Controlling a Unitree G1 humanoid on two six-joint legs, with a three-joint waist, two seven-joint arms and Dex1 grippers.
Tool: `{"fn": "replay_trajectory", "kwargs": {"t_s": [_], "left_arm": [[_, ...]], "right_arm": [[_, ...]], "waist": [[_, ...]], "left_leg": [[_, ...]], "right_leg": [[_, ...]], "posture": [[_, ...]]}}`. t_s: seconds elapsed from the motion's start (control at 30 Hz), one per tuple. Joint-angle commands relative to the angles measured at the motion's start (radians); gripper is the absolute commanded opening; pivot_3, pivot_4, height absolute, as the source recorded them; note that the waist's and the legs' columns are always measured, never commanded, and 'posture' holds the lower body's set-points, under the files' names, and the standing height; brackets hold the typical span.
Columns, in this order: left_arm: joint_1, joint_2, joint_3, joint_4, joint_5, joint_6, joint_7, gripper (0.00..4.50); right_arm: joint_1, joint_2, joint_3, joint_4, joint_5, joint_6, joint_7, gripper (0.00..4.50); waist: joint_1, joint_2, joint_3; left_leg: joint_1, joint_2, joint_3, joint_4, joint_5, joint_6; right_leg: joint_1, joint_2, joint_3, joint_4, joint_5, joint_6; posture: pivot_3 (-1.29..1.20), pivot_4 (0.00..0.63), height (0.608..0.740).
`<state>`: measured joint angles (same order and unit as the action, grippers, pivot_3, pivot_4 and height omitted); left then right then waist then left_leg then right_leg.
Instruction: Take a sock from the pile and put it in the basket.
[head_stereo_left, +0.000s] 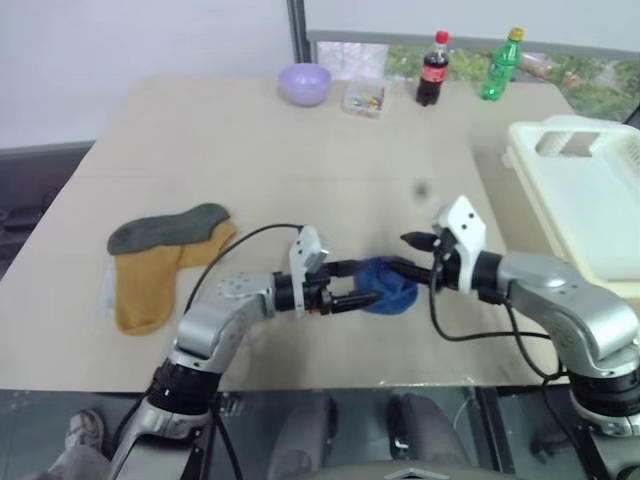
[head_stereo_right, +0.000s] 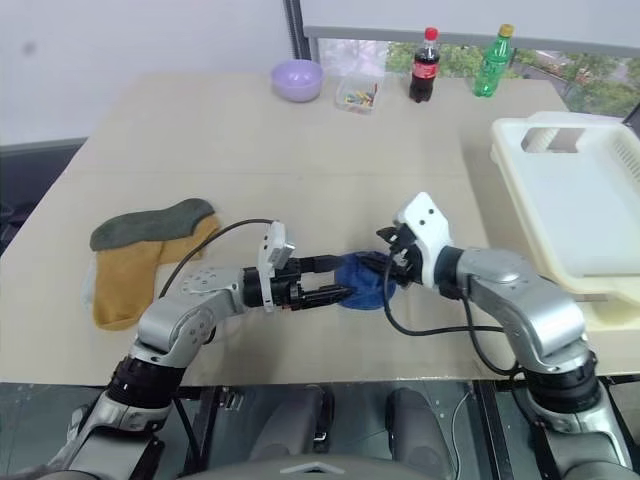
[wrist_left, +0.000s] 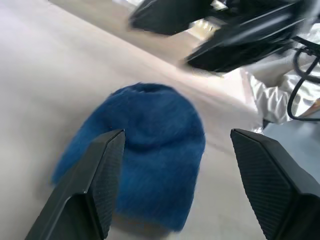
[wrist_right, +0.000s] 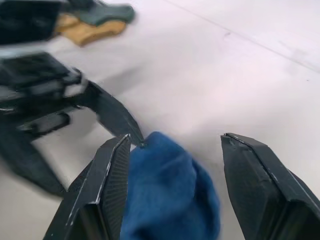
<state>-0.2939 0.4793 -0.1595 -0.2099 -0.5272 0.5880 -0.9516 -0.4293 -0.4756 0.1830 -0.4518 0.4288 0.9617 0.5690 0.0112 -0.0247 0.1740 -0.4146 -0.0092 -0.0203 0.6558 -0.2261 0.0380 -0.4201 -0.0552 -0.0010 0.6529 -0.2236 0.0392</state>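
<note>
Basket (head_stereo_left: 590, 200) far right on table (head_stereo_left: 300, 160), open tabletop between, grey and mustard socks (head_stereo_left: 165, 255) well left, blue sock (head_stereo_left: 388, 286) balled mid-front between both claws: left gripper (head_stereo_left: 362, 282) wide open astride it, holding nothing, right gripper (head_stereo_left: 412, 254) open just above, empty, nearer basket.

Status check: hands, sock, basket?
Both hands open: left hand, right hand flanking blue sock on the table. Basket to the right, no sock visible inside. Path looks clear.
</note>
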Motion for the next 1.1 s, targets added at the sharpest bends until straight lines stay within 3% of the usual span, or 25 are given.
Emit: {"fn": "replay_trajectory", "kwargs": {"t_s": [0.03, 0.13, 0.3, 0.63, 0.73, 0.97, 1.0, 1.1], "left_arm": [[0.043, 0.028, 0.031, -0.087, 0.022, -0.04, 0.024, 3.59], [0.101, 0.062, 0.06, -0.135, 0.027, -0.05, 0.041, 3.59], [0.212, 0.112, 0.119, -0.208, 0.018, -0.062, 0.057, 3.59], [0.291, 0.167, 0.15, -0.248, 0.04, -0.123, 0.052, 3.59], [0.29, 0.168, 0.143, -0.249, 0.045, -0.137, 0.057, 3.59], [0.274, 0.141, 0.14, -0.223, 0.062, -0.16, 0.094, 3.59], [0.271, 0.14, 0.138, -0.222, 0.064, -0.161, 0.093, 3.59], [0.256, 0.136, 0.127, -0.224, 0.062, -0.163, 0.083, 3.59]], "right_arm": [[-0.021, -0.05, 0.136, 0.127, -0.145, -0.086, -0.004, 2.9], [-0.02, -0.112, 0.191, 0.18, -0.176, -0.13, 0.073, 2.9], [-0.031, -0.171, 0.234, 0.174, -0.149, -0.124, 0.207, 4.46], [-0.099, -0.206, 0.395, 0.307, -0.222, -0.198, 0.441, 4.46], [-0.098, -0.21, 0.419, 0.337, -0.264, -0.244, 0.472, 3.59], [-0.038, -0.205, 0.395, 0.313, -0.276, -0.291, 0.501, 0.3], [-0.03, -0.199, 0.383, 0.31, -0.271, -0.29, 0.496, 0.02], [-0.005, -0.162, 0.296, 0.293, -0.203, -0.254, 0.474, 0.02]], "waist": [[0.003, 0.0, 0.0], [0.001, 0.001, 0.0], [0.002, 0.001, 0.0], [0.003, 0.002, -0.002], [0.002, 0.002, -0.003], [0.002, 0.001, -0.014], [0.002, 0.002, -0.016], [0.003, 0.002, -0.019]], "left_leg": [[0.0, -0.001, 0.0, 0.0, 0.0, 0.0], [-0.001, -0.002, -0.001, -0.001, 0.0, 0.0], [0.0, -0.002, -0.005, -0.001, 0.0, 0.0], [0.001, -0.002, -0.006, -0.002, 0.0, 0.0], [0.001, -0.002, -0.006, -0.003, -0.001, 0.001], [0.003, -0.002, -0.006, -0.003, -0.001, 0.001], [0.003, -0.002, -0.006, -0.003, -0.001, 0.001], [0.004, -0.002, -0.006, -0.003, -0.001, 0.001]], "right_leg": [[0.0, 0.0, 0.0, 0.0, 0.0, 0.0], [0.0, -0.002, -0.001, -0.002, 0.0, 0.0], [0.005, -0.002, -0.005, -0.007, 0.0, -0.001], [0.007, -0.007, -0.008, -0.009, -0.001, -0.002], [0.007, -0.007, -0.008, -0.01, -0.001, -0.002], [0.009, -0.008, -0.008, -0.01, -0.001, -0.002], [0.009, -0.008, -0.008, -0.01, -0.001, -0.002], [0.009, -0.008, -0.008, -0.01, -0.002, -0.002]], "posture": [[0.0, 0.15, 0.74], [0.0, 0.15, 0.74], [0.0, 0.15, 0.74], [0.0, 0.15, 0.74], [0.0, 0.15, 0.74], [0.0, 0.15, 0.74], [0.0, 0.15, 0.74], [0.0, 0.15, 0.74]]}}
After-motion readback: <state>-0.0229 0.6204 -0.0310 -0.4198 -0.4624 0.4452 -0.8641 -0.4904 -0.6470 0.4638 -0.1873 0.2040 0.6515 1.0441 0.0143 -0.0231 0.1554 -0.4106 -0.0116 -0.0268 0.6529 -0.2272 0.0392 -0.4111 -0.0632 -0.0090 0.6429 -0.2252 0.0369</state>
